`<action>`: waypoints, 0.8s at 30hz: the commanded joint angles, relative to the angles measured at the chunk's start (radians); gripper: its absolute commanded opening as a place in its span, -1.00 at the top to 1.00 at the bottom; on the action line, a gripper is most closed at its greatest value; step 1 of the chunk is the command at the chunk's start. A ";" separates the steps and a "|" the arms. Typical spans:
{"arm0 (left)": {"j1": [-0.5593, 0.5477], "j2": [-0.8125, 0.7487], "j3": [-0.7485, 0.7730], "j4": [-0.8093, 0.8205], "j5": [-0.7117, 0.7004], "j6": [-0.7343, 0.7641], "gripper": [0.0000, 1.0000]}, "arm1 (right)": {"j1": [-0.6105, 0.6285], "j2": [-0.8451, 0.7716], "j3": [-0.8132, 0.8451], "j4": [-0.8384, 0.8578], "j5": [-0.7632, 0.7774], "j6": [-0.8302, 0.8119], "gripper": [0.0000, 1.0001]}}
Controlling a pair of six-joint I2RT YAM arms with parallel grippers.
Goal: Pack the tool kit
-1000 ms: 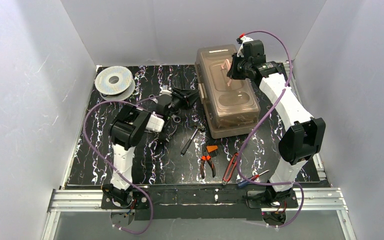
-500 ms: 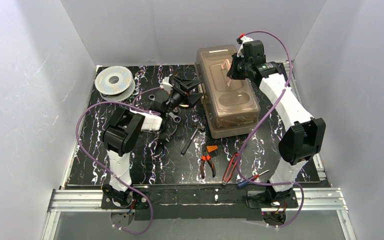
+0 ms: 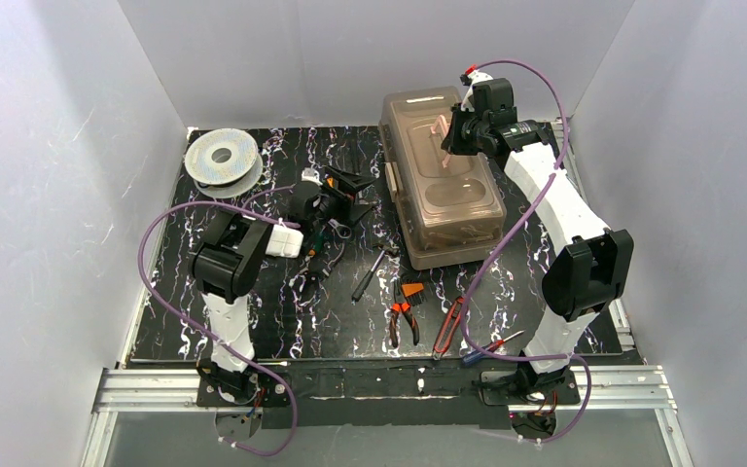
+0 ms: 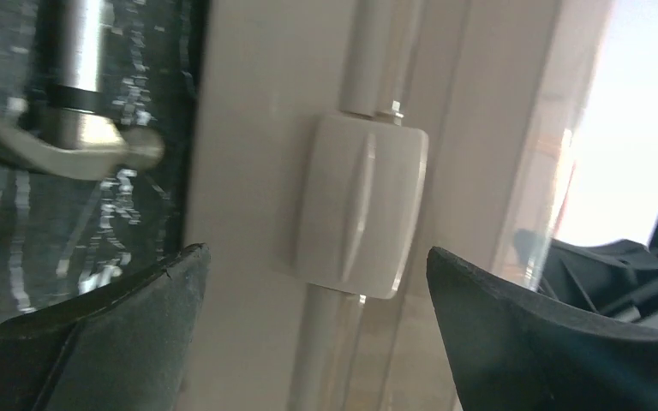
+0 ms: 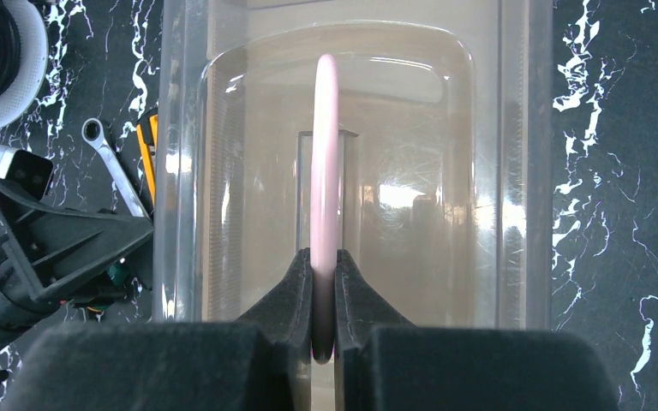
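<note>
The large rectangular beige plastic tool kit (image 3: 444,209), with its smoky translucent lid down, is set at the far right of the black marbled mat (image 3: 185,326). Its pink handle (image 5: 324,154) is pinched by the right gripper (image 5: 324,287). The left gripper (image 4: 314,257) is spread wide before the beige latch (image 4: 360,205). The contents cannot be made out through the lid.

Plain white walls (image 3: 370,49) stand around a black tabletop (image 3: 282,331) with white squiggly lines like marble.

Qty: 1 tool kit (image 3: 443,185), 1 wire spool (image 3: 222,158), 2 arms (image 3: 226,302) (image 3: 556,206).
</note>
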 commanded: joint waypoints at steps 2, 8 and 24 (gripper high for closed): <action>0.004 0.000 0.052 -0.095 0.033 0.041 -0.96 | 0.019 0.014 -0.025 -0.060 -0.034 0.000 0.97; -0.011 0.152 0.102 0.171 0.079 -0.116 -0.96 | 0.019 0.020 -0.021 -0.061 -0.044 0.000 0.97; -0.063 0.253 0.242 0.254 0.123 -0.141 -0.85 | 0.018 0.033 0.013 -0.078 -0.043 -0.008 0.97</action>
